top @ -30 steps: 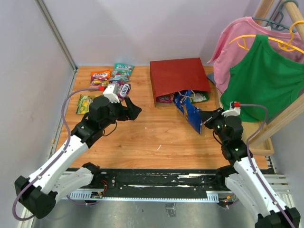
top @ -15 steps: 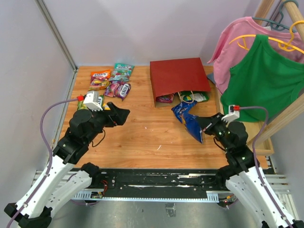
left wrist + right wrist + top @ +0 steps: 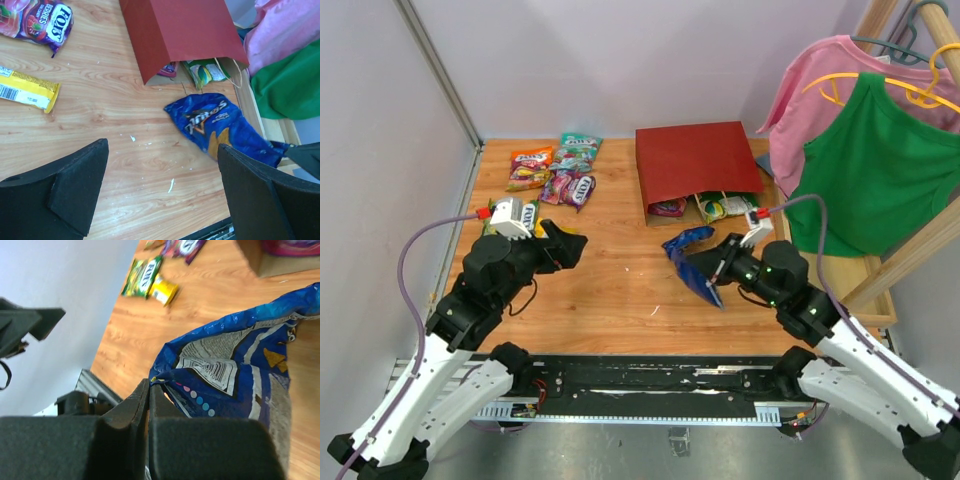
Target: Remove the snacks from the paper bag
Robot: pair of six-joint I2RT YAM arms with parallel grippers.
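Note:
The dark red paper bag lies on its side at the back of the table, mouth toward me. Just outside that mouth hangs the blue Doritos bag, crumpled above the wood. My right gripper is shut on its near edge. A pink-purple packet and a green packet show in the mouth. My left gripper hovers open and empty left of centre, its fingers wide apart above bare wood. Orange, teal and purple packets lie at the back left.
A yellow bar and a green packet lie by the table's left edge. Pink and green shirts hang on a wooden rack at the right. White walls close off the back and left.
My right gripper has carried the Doritos bag leftward, away from the paper bag's mouth. My left arm has drawn back to the left, its jaws open.

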